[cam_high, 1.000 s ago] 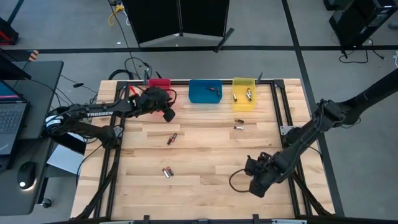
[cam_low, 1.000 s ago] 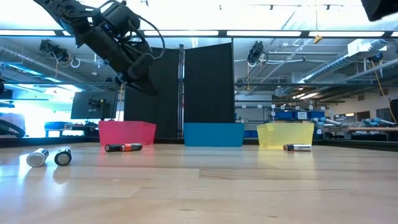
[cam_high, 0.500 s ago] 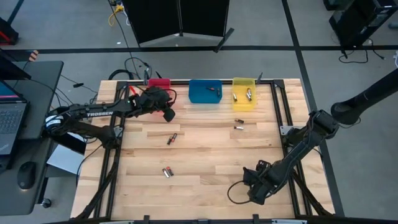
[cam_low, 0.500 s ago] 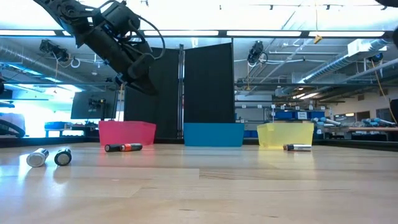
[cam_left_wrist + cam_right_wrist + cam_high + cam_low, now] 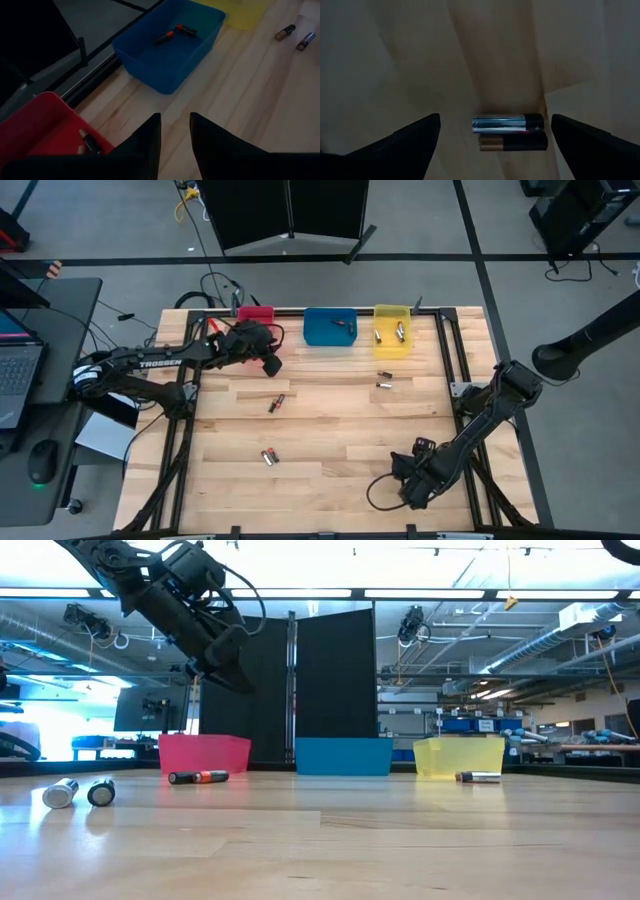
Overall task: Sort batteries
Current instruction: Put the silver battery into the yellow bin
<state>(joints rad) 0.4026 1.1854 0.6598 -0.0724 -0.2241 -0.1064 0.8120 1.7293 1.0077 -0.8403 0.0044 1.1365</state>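
Small batteries lie on the wooden table. A pair (image 5: 268, 455) lies near the left front, two lie mid-table, and two (image 5: 383, 380) lie in front of the yellow bin (image 5: 392, 330). More lie in the blue bin (image 5: 329, 327) and in the red bin (image 5: 256, 313). My left gripper (image 5: 268, 360) (image 5: 175, 135) hangs above the table by the red bin, fingers a narrow gap apart, empty. My right gripper (image 5: 405, 475) (image 5: 495, 150) is low over the near right of the table, wide open. Its wrist view shows two batteries (image 5: 510, 132) side by side ahead.
The three bins stand in a row along the far edge. Black frame rails run along the table's left and right sides (image 5: 455, 395). A cable loop (image 5: 376, 488) hangs by my right gripper. Bare wood spreads across the middle (image 5: 340, 430).
My right gripper has moved a short way toward the table's near edge, staying wide open. My left arm and the batteries have kept still.
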